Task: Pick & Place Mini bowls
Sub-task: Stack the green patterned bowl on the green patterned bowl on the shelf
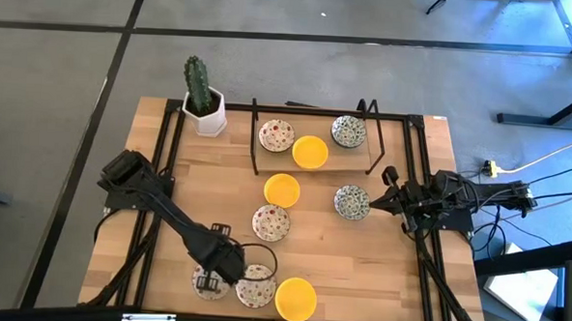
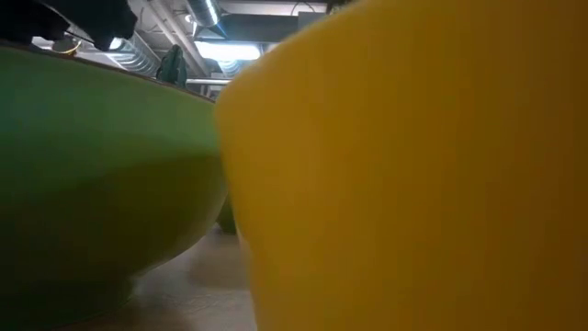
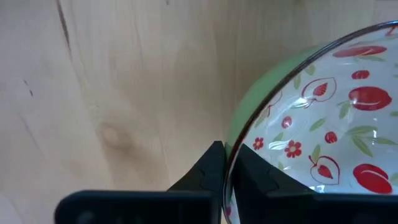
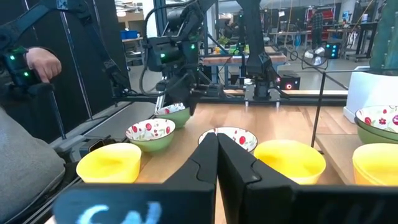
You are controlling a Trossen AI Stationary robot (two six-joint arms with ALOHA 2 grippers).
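Observation:
Several mini bowls stand on the wooden table (image 1: 378, 271). Near the front edge are a red-speckled bowl with a green outside (image 1: 203, 283), a second red-speckled bowl (image 1: 255, 289) and a yellow one (image 1: 295, 298). My left gripper (image 1: 215, 274) points down, shut on the first bowl (image 3: 323, 124). At mid-table sit a yellow bowl (image 1: 282, 189), a red-speckled one (image 1: 271, 222) and a green-grey one (image 1: 352, 202). My right gripper (image 1: 387, 179) waits shut and level beside the green-grey bowl. The low view shows mostly a yellow bowl wall (image 2: 413, 165) and a green one (image 2: 92, 184). My left gripper pinches the rim (image 3: 231, 163) of the red-speckled bowl, one finger (image 3: 261, 177) inside the bowl and one finger (image 3: 205, 171) outside its green wall. The fingers come from above, pointing down. In the right wrist view the bowl (image 4: 175, 116) seems to rest upright on the table.
A dark wire rack (image 1: 315, 167) at the far side holds three more bowls (image 1: 311, 152). A cactus in a white pot (image 1: 203, 104) stands at the far left corner. Beyond the table's near edge a person's hand (image 4: 40, 62) shows.

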